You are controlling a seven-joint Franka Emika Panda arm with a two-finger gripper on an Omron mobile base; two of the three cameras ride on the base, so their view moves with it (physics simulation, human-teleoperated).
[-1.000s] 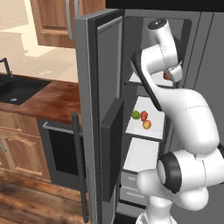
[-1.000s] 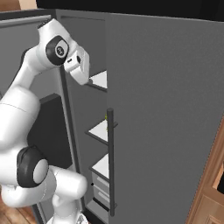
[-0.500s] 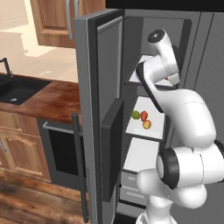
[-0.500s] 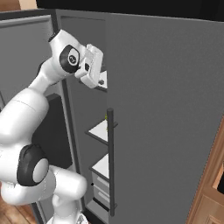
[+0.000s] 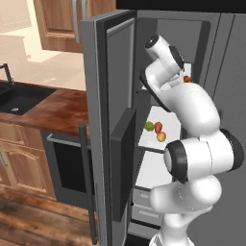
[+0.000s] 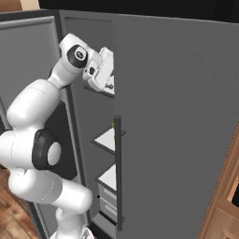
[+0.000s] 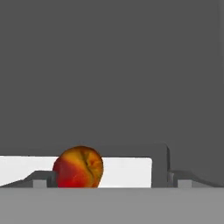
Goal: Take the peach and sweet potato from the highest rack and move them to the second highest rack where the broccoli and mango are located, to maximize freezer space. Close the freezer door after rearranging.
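The peach (image 7: 78, 167), red and orange, lies on the white highest rack (image 7: 127, 170). It also shows past my wrist as the peach (image 5: 187, 79). My gripper (image 7: 108, 183) is open and level with it. The fruit sits between the fingertips, close to the left fingertip (image 7: 40, 180), and nothing is gripped. On the second rack (image 5: 168, 126) lie the green broccoli (image 5: 149, 126), a reddish piece (image 5: 158, 127) and a yellow-red round fruit (image 5: 161, 137). Which of these two is the mango or the sweet potato I cannot tell.
The freezer door (image 5: 108, 120) stands open to the left, its handle (image 5: 86, 182) toward me. The neighbouring grey door (image 6: 177, 116) is shut and covers the shelves' right part. Drawers (image 5: 144, 206) sit below. A wooden counter with a sink (image 5: 21, 98) is at left.
The arm has stretched further into the freezer at the top rack's height, and the hand has slipped in behind the shut door's edge. The jaws have stayed open.
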